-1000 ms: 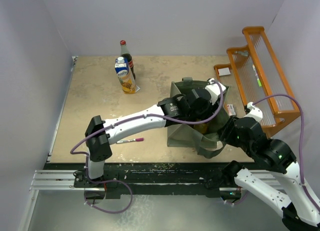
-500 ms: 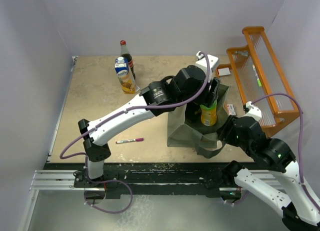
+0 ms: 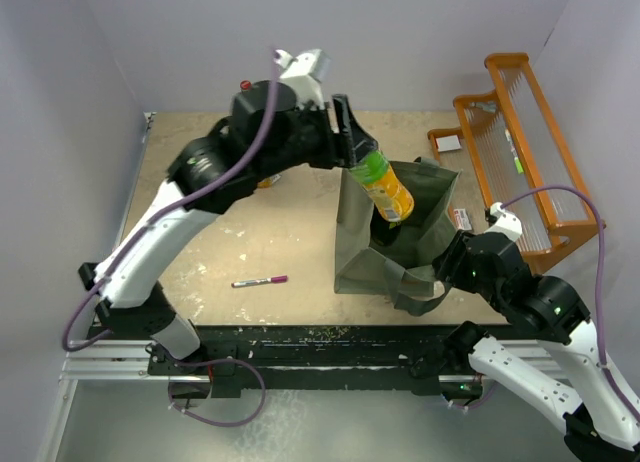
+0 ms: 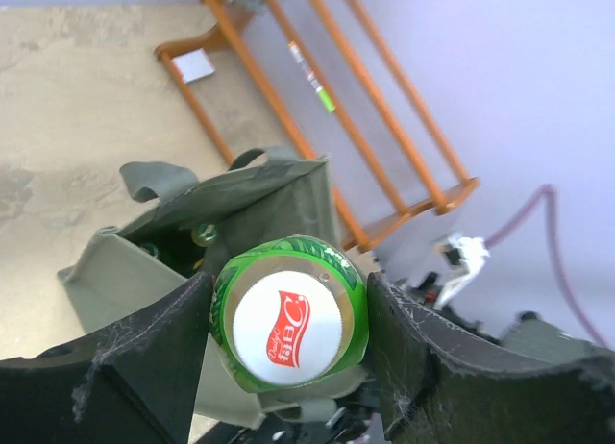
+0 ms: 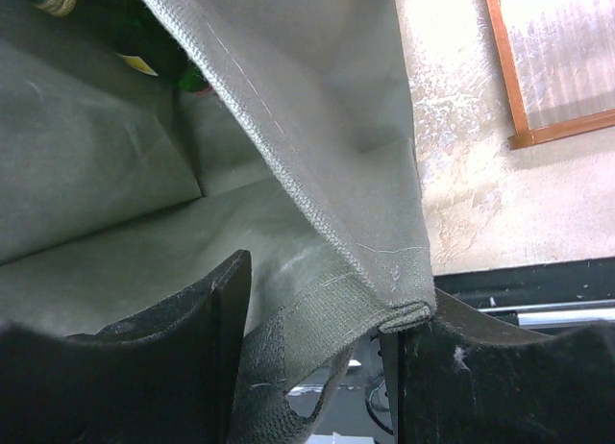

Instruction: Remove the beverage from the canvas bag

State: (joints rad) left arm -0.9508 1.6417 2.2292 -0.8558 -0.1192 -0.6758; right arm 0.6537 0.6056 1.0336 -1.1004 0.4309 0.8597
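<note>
Beverage (image 3: pixel 384 189) now raised over canvas bag (image 3: pixel 352 267), left tool (image 4: pixel 288 343) clamping it, right tool (image 5: pixel 312 353) loosely straddling bag's rim, interior dim.

The left arm (image 3: pixel 165 230) and right arm (image 3: pixel 520 374) share white shells, black joints and looping purple cables (image 3: pixel 556 190).

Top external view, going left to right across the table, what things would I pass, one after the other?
In order: pink marker → canvas bag → orange rack. The bottle in the left gripper overlaps the bag, so its place is unclear and I left it out.
</note>
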